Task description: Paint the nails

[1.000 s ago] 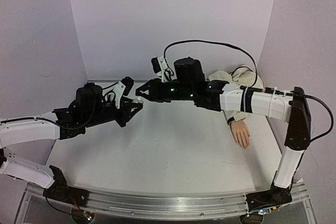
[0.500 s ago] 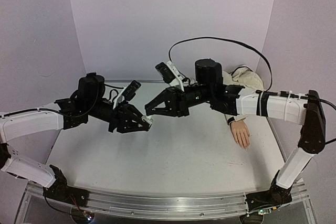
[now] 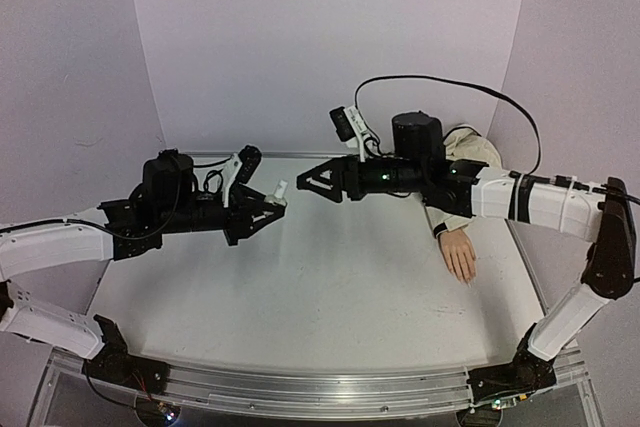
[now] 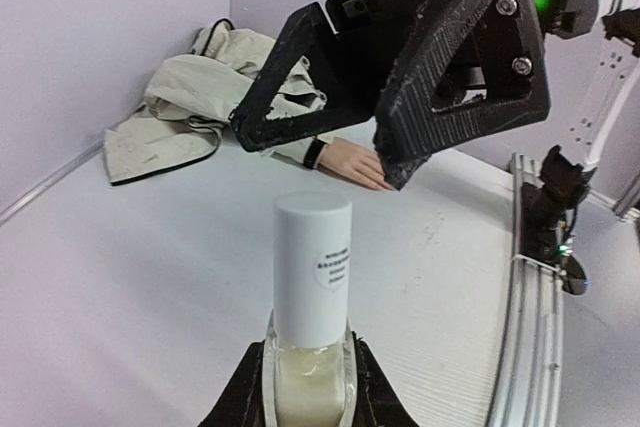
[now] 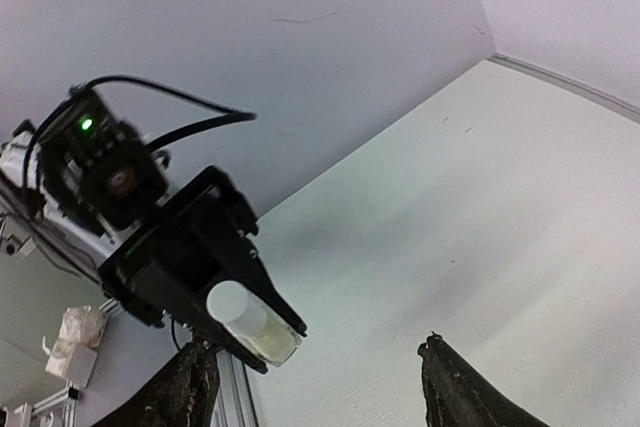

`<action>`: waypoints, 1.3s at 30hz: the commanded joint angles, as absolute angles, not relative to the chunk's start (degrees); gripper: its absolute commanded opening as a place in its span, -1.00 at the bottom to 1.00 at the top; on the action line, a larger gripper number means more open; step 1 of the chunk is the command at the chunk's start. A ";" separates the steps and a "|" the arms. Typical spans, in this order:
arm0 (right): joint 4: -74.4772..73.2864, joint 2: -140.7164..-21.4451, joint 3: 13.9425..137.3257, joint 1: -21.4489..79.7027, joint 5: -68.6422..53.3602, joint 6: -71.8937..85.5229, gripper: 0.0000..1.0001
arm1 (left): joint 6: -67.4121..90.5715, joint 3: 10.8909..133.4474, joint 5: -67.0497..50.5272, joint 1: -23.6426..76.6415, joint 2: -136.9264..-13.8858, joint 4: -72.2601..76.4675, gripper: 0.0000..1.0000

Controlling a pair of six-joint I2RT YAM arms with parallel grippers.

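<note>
My left gripper [image 3: 270, 203] is shut on a tiny bottle [image 4: 312, 277] of pale liquid, its white cap on and pointing toward the right arm. The bottle [image 3: 279, 190] hangs above the table's middle left. My right gripper [image 3: 312, 183] is open and empty, a short gap to the right of the cap, facing it. In the right wrist view the bottle [image 5: 245, 322] sits beyond the spread right gripper [image 5: 315, 347]. The peach mannequin hand [image 3: 459, 252] lies flat at the right with its beige sleeve [image 3: 468, 147] behind. Its nails are too small to make out.
The white table [image 3: 330, 287] is enclosed by pale walls at the back and sides. A metal rail [image 3: 320, 392] runs along the near edge. A black cable [image 3: 440, 87] arcs above the right arm.
My right gripper has gone from shut to open and drawn back to the right, away from the bottle's cap. The left gripper has lifted the bottle slightly and tilted it.
</note>
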State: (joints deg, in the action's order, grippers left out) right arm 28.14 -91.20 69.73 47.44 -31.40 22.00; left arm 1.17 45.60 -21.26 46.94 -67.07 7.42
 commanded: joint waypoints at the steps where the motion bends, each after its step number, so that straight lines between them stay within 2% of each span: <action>1: 27.55 -91.04 73.33 49.87 -22.09 30.79 0.44 | -4.52 46.48 -5.34 49.01 -65.96 9.29 -1.00; 5: 26.87 -93.84 77.03 51.71 -19.78 33.85 0.42 | -5.11 46.94 -3.35 49.38 -66.98 8.84 -1.00; 12: 26.29 -98.63 82.30 53.68 -18.92 35.20 0.24 | -5.60 47.37 -3.30 49.66 -67.59 8.44 -1.00; 23: 26.44 -102.75 85.42 53.66 -21.16 36.40 -0.31 | -4.99 47.55 -3.65 49.79 -66.98 8.18 -1.00; 28: 27.15 -102.03 84.66 53.49 -25.74 33.06 -0.66 | -3.13 47.78 -6.00 49.75 -66.40 8.03 -1.00; 31: 28.29 -99.44 81.57 52.47 -31.72 26.88 -0.92 | -2.42 47.97 -13.33 49.58 -65.09 7.55 -1.00; 33: 30.92 -97.62 78.56 51.47 -43.85 20.94 -1.00 | -1.72 48.17 -23.74 48.16 -63.82 7.39 -1.00; 36: 31.87 -96.17 75.62 51.37 -68.04 11.08 -1.00 | 3.08 50.65 -58.19 43.00 -64.24 7.49 -1.00; 37: 31.68 -95.85 75.13 51.41 -70.12 10.88 -1.00 | 4.78 52.56 -68.96 42.44 -65.94 7.52 -1.00; 39: 31.27 -95.29 74.63 51.33 -70.81 10.74 -1.00 | 8.86 56.15 -80.06 42.22 -69.93 7.52 -1.00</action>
State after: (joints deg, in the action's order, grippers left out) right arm 29.67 -99.09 76.14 50.94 -51.62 18.35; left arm 1.56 46.94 -42.44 44.10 -67.02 2.31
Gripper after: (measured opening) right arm 0.159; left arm 0.208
